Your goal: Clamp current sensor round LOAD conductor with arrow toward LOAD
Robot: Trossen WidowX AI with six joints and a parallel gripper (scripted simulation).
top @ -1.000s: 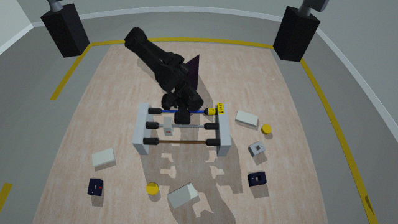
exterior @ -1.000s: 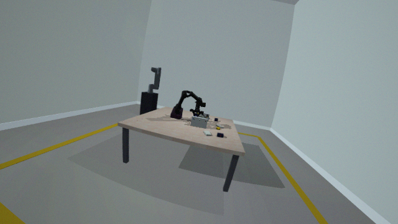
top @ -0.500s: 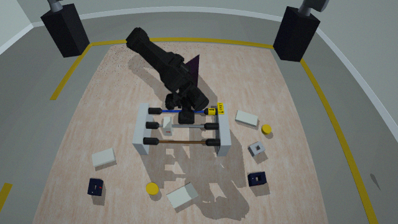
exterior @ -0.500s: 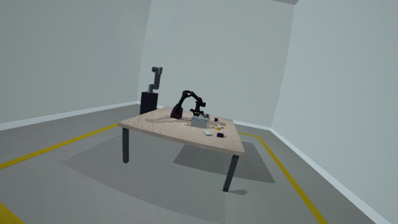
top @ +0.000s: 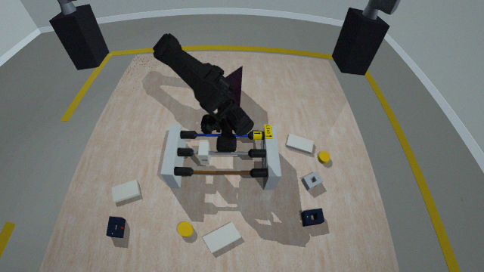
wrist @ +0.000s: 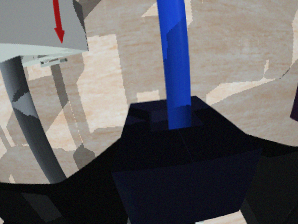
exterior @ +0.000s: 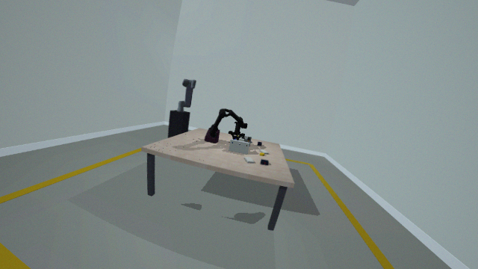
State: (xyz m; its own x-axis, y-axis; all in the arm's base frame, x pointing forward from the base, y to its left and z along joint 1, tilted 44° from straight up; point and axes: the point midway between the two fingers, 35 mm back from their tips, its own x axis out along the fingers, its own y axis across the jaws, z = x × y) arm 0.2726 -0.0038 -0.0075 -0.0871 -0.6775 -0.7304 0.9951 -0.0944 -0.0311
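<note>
Wrist view: black parallel-jaw gripper [top: 226,137] [exterior: 236,135] [wrist: 168,133], fingers partly apart, clamped on the dark navy block-shaped sensor [wrist: 185,187]. Sensor sits at the blue cylindrical conductor [top: 206,135] [wrist: 176,70], which runs into its body; can't tell if latched, and its arrow isn't visible. Top view: black-and-yellow LOAD marker [top: 268,131] at one end of blue conductor, on a pale grey upright panel [top: 273,162]. White boxy sensor [top: 204,153] [wrist: 35,27] is on the middle grey rod [top: 236,153] [wrist: 29,117], red arrow showing. Copper-brown rod [top: 223,172] lies beyond, nothing clamped round it.
</note>
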